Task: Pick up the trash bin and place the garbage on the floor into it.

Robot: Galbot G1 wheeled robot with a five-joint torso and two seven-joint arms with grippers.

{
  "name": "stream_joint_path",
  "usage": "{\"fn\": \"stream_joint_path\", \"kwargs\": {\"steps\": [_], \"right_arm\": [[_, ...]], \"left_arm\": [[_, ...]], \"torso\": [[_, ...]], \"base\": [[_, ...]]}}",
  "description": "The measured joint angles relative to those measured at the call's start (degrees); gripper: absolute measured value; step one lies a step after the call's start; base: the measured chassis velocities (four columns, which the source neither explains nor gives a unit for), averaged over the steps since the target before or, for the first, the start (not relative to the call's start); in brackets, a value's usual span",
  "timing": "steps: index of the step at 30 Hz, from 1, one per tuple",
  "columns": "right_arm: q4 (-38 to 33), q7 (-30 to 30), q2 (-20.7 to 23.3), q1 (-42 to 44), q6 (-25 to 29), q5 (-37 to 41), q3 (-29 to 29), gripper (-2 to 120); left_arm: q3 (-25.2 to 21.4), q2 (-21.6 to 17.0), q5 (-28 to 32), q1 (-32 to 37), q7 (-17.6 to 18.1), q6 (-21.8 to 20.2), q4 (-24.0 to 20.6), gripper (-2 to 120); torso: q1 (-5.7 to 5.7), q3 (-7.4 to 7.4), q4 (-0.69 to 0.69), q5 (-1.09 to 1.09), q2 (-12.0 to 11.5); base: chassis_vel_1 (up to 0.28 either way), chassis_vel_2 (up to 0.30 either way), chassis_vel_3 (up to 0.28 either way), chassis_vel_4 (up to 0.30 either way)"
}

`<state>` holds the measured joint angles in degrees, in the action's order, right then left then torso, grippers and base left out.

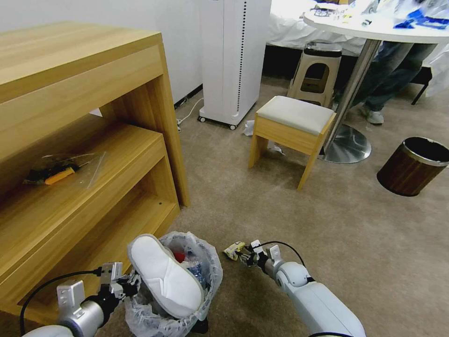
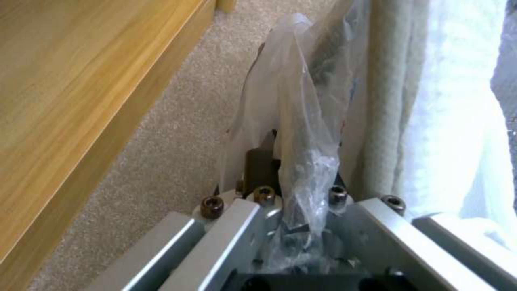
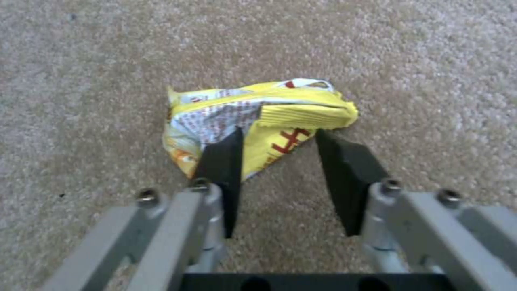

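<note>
The trash bin [image 1: 209, 267], black with a crinkly white bag, is at the bottom of the head view beside the wooden shelf. My left gripper [image 1: 122, 282] is shut on its rim, and the left wrist view shows bag plastic [image 2: 293, 101] pinched between the fingers. A white slipper [image 1: 163, 276] sticks out of the bin over some red litter [image 1: 178, 256]. On the beige carpet floor [image 1: 327, 220] to the bin's right lies a piece of garbage, a yellow wrapper [image 1: 233, 250]. My right gripper [image 3: 278, 131] is open, its black fingers [image 3: 223, 161] straddling the near corner of the wrapper [image 3: 253, 105].
A wooden shelf unit [image 1: 93, 140] stands close on the left. Ahead are a cushioned stool [image 1: 292, 126], a white appliance [image 1: 234, 56] and a round table's metal base [image 1: 348, 145]. A brown wood-grain bin [image 1: 414, 166] sits far right. Crumpled paper [image 1: 249, 127] lies by the stool.
</note>
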<state>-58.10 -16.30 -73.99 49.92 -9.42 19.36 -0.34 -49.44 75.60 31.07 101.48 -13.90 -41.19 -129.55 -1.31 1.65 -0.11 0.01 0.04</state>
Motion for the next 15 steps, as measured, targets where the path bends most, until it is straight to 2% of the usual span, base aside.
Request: {"fn": "stream_joint_path", "kwargs": {"steps": [3,4,7,9,10,15], "right_arm": [[0.36,-0.02,-0.13,-0.04,0.23,-0.16,0.02,19],[0.36,-0.02,-0.13,-0.04,0.23,-0.16,0.02,19],[0.44,-0.19,0.04,0.08,0.57,-0.29,0.12,5],[0.44,-0.20,0.06,0.09,0.58,-0.29,0.13,5],[0.58,-0.25,0.18,0.16,0.78,-0.29,0.42,0],[0.71,-0.25,0.30,0.28,1.13,-0.24,0.86,0]], "left_arm": [[-0.01,0.05,0.01,0.10,-0.03,0.00,-0.23,0],[-0.01,0.05,0.01,0.10,-0.03,0.00,-0.23,0],[0.00,0.06,0.01,0.13,-0.04,0.00,-0.46,0],[0.00,0.06,0.01,0.14,-0.04,0.00,-0.48,0],[0.01,0.09,0.01,0.25,-0.04,0.00,-0.60,0],[0.02,0.15,-0.01,0.38,-0.05,0.02,-0.87,0]], "torso": [[0.00,0.00,0.00,0.00,0.00],[0.00,0.00,0.00,0.00,0.00],[0.00,0.00,0.00,0.00,0.00],[0.00,0.00,0.00,0.00,0.00],[0.00,0.00,-0.01,0.00,0.00],[0.00,0.00,0.00,0.00,0.00]], "base": [[0.000,0.000,0.000,0.000],[0.000,0.000,0.000,0.000],[0.000,0.000,0.000,0.000],[0.000,0.000,0.000,0.000],[0.000,0.000,0.000,0.000],[0.000,0.000,0.000,0.000]]}}
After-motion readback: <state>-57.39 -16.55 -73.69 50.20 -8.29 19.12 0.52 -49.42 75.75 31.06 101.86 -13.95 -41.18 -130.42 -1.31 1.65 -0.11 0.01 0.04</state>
